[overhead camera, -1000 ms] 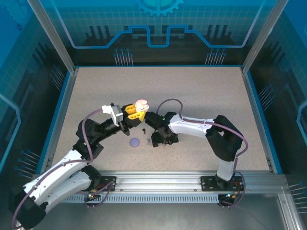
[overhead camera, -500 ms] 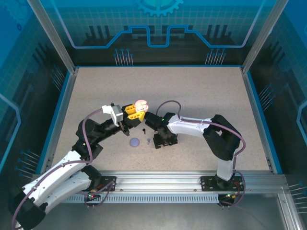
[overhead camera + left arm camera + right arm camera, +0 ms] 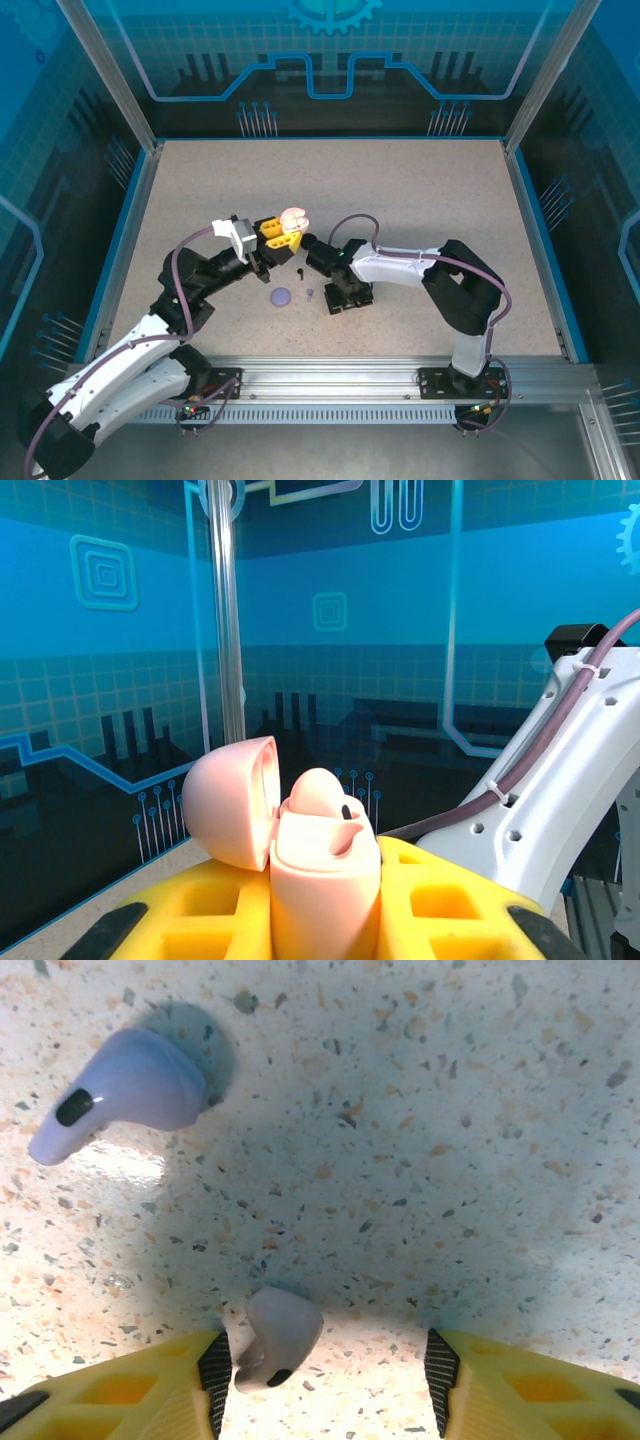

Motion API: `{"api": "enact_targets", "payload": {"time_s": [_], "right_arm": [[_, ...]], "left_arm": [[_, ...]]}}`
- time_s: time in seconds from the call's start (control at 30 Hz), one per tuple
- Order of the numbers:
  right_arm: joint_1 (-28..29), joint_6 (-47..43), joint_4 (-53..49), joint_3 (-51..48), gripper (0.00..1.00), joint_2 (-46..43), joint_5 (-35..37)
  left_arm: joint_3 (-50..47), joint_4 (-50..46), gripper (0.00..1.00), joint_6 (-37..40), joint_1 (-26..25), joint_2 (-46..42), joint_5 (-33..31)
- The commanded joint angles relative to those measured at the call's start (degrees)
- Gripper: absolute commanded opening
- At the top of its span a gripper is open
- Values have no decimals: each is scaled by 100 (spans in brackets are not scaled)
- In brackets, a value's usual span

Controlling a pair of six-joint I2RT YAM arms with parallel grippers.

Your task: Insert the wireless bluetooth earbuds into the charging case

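the left claw [image 3: 280, 232] is held raised above the table [image 3: 420, 190] and is clenched on the pink charging case [image 3: 325, 880]. the case body is gripped upright between the yellow fingers [image 3: 450, 900]. its lid [image 3: 228, 802] is swung open to the left of the body, and one pale pink earbud [image 3: 318, 795] is seated in the top of the case, a small dark spot showing on it.

on the table below the pink case, towards the arm bases, a lavender round case [image 3: 282, 297] is laid flat. a black earbud [image 3: 300, 270] is found closer to the pink case and slightly to its right. a lavender earbud [image 3: 120, 1090] is laid on its side further from the pink case, just right of the round one.

further right, and lower than the pink case, the right claw [image 3: 328, 1365] is pointed down at the table. it is released, the jaws being set apart with nothing gripped. a pale earbud [image 3: 280, 1332] is laid on the table between them, close against the pad [image 3: 215, 1372] on the pink case's side and well clear of the other. whether that pad is touched cannot be told.
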Motion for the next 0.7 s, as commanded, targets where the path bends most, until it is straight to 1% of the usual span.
{"api": "enact_targets", "payload": {"time_s": [0.0, 0.67], "right_arm": [[21, 53, -195, -213, 56, -111, 25], [-46, 81, -358, -377, 47, -428, 190]], "left_arm": [[-8, 85, 0, 118, -33, -27, -105], [-6, 196, 0, 59, -28, 103, -107]]}}
